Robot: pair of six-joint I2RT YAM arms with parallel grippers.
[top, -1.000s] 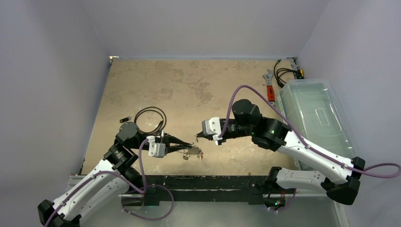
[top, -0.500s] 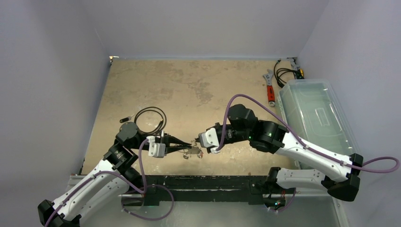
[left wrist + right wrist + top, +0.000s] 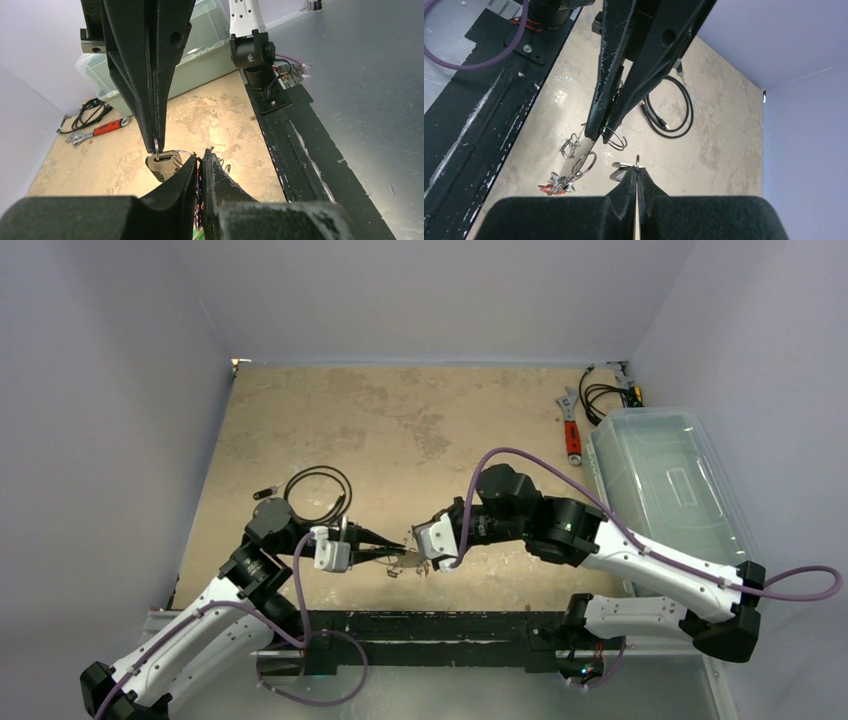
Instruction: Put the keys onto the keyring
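My left gripper [image 3: 403,557] is shut on the keyring [image 3: 617,149], a silvery wire ring with an open end. A second ring, small clips and a red tag [image 3: 546,188] hang below it. My right gripper [image 3: 414,543] is shut on the small split ring of a silver key [image 3: 162,167] and holds it just beside the keyring's wire [image 3: 186,153], close to touching. In the right wrist view the key [image 3: 620,173] hangs left of my right gripper [image 3: 637,172], just below my left gripper [image 3: 605,129]. In the left wrist view my right gripper [image 3: 155,145] points down beside my left gripper [image 3: 202,160].
A black coiled cable loop [image 3: 318,495] lies behind the left arm. A red-handled wrench [image 3: 571,430] and more cable [image 3: 600,395] lie at the back right. A clear plastic bin [image 3: 670,490] stands along the right edge. The black base rail [image 3: 450,625] runs along the near edge.
My right gripper has turned a little with the key, close to the left gripper's tips. The left arm has stayed in place.
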